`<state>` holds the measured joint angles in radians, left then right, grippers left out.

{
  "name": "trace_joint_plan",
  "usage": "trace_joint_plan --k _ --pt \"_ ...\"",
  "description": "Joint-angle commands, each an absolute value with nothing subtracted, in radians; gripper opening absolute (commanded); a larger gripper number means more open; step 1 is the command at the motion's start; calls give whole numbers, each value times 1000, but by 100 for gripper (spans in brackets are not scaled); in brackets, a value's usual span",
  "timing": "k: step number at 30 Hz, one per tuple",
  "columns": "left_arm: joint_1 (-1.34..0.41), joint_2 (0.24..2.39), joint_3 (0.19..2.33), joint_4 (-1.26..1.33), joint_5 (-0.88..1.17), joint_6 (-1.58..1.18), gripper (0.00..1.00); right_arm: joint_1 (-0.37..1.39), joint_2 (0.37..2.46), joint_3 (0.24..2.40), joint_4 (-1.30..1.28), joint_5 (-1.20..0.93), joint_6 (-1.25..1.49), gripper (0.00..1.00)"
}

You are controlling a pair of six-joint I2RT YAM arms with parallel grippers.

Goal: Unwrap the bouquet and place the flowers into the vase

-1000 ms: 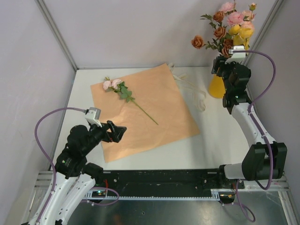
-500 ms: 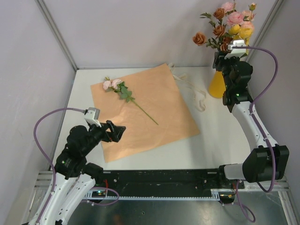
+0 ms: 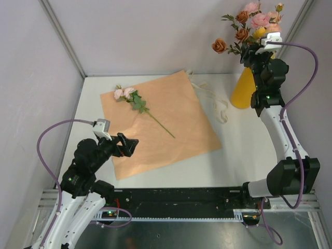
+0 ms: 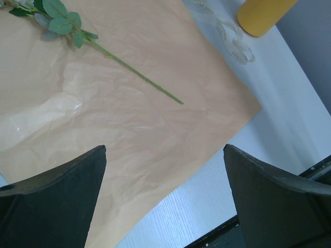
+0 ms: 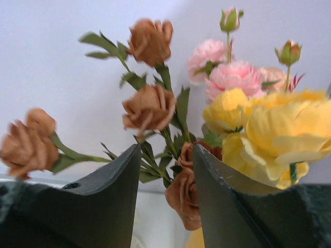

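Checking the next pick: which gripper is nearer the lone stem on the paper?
Left. The left gripper hovers over the paper's near edge, short of the stem; the right gripper is among the vase's flowers.

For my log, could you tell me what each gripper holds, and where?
The left gripper holds nothing, jaws open. The right gripper straddles the stems of the flowers above the vase, but whether it grips them cannot be told.
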<state>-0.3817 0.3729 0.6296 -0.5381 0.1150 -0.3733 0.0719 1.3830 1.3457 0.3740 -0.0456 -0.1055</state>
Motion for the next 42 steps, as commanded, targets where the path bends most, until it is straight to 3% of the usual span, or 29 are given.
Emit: trace_joint_plan --k 1,14,22,30,35,42 --pt "-387 380 648 -534 83 -354 100 56 1446 1370 311 -10 -100 48" --pt "-385 452 741 -560 -83 -418 100 44 1436 1322 246 161 -114 42" --pt "-382 672 850 -564 -206 -528 100 96 1265 1302 36 39 -63 60" --pt "-375 861 983 -561 -252 -577 100 296 1128 1171 -95 84 117 61" --pt "-374 852 985 -560 -231 -504 100 453 1193 1097 -78 71 253 56" --pt "-373 649 846 -562 -204 -444 100 650 1463 1102 64 75 280 54"
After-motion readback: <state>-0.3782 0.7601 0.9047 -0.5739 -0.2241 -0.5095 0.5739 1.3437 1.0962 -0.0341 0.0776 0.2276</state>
